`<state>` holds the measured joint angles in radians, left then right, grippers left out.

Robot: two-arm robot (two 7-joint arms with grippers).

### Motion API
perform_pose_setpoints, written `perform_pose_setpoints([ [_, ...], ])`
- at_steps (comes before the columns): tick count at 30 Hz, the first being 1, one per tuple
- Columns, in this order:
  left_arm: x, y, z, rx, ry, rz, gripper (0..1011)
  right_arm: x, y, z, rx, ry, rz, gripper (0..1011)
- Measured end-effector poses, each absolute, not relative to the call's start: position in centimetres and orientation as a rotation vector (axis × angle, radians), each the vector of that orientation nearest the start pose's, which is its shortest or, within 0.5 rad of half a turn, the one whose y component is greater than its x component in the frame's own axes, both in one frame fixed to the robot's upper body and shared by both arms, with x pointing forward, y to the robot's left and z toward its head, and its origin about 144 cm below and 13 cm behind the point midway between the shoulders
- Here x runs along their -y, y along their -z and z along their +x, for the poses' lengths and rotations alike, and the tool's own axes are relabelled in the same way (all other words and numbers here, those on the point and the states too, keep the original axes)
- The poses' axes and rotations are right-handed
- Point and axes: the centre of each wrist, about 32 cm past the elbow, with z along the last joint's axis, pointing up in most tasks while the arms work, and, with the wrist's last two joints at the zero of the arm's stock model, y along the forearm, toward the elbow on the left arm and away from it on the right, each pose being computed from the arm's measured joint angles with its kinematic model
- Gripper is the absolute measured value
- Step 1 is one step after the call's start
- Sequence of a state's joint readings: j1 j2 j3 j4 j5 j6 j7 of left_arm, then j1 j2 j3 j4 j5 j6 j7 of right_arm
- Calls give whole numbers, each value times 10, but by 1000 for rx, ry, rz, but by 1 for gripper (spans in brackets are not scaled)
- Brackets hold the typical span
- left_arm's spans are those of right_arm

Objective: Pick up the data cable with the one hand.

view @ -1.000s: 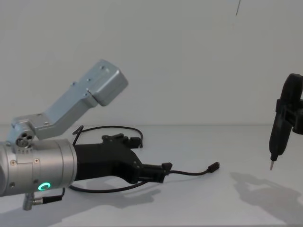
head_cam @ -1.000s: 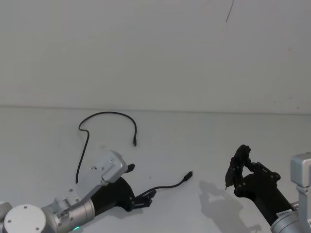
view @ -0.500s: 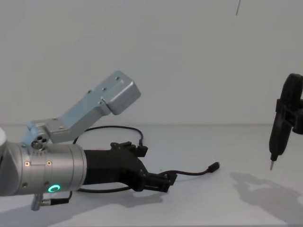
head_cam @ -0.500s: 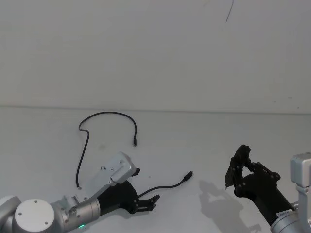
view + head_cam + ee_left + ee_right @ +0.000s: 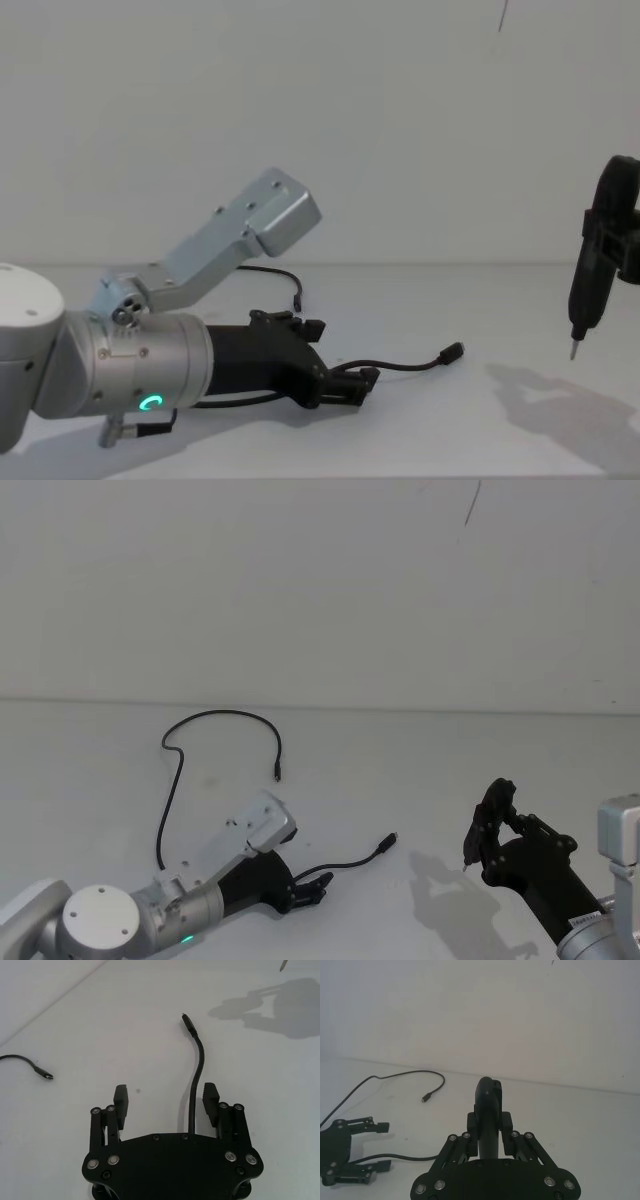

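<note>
No legible txt, brands, nos. or signs seen anywhere.

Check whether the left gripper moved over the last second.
Yes. The left gripper slid right and down, closer to the cable plug, which stayed put. Right gripper idle.

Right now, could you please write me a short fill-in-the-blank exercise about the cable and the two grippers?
1. The left gripper has its fingers ____, not shut.
2. The data cable runs ____ that gripper's two fingers.
3. The right gripper is shut on a pen-shaped tool whose metal tip points ____.
Missing words: open; between; down.
</note>
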<state>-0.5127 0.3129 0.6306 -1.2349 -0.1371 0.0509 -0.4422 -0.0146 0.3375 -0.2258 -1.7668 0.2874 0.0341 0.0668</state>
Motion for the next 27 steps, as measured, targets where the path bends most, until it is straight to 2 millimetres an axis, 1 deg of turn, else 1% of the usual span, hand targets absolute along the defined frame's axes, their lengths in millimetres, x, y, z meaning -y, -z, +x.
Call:
perform_pose_setpoints([
  [1, -178, -1179, 564, 213, -677, 355, 875, 237, -1189, 443, 75, 1229, 26, 269],
  [3, -176, -1178, 565, 213, -677, 354, 804, 237, -1189, 443, 75, 1229, 26, 269],
  [4, -176, -1178, 566, 213, -677, 354, 793, 237, -1189, 443, 75, 1229, 26, 269],
  [5, -175, -1177, 567, 212, -677, 355, 751, 237, -1189, 443, 75, 1229, 26, 269],
  [6, -175, -1177, 567, 212, -677, 355, 740, 237, -1189, 443, 75, 1229, 26, 269],
  [7, -174, -1177, 567, 212, -677, 355, 695, 237, -1189, 443, 75, 1229, 26, 269],
  [9, -173, -1176, 568, 211, -677, 355, 659, 237, -1189, 443, 75, 1229, 26, 269],
  [10, -172, -1176, 568, 211, -678, 355, 600, 237, -1189, 443, 75, 1229, 26, 269],
  [11, -172, -1176, 569, 211, -678, 355, 573, 237, -1189, 443, 75, 1229, 26, 269],
  [12, -171, -1176, 569, 211, -677, 354, 512, 237, -1189, 443, 75, 1230, 26, 269],
  [15, -170, -1175, 570, 210, -677, 354, 456, 237, -1189, 443, 75, 1229, 26, 269],
  [16, -170, -1175, 570, 210, -677, 355, 397, 237, -1189, 443, 75, 1229, 26, 269],
  [18, -169, -1175, 570, 210, -678, 354, 353, 237, -1189, 443, 75, 1229, 26, 269],
  [20, -169, -1175, 571, 209, -677, 354, 275, 237, -1189, 443, 75, 1229, 26, 269],
  [22, -169, -1175, 571, 209, -678, 354, 231, 237, -1189, 443, 75, 1229, 26, 269],
  [25, -168, -1174, 571, 209, -678, 355, 124, 237, -1189, 443, 75, 1229, 26, 269],
  [27, -168, -1174, 571, 209, -677, 354, 75, 237, -1189, 443, 75, 1229, 26, 269],
])
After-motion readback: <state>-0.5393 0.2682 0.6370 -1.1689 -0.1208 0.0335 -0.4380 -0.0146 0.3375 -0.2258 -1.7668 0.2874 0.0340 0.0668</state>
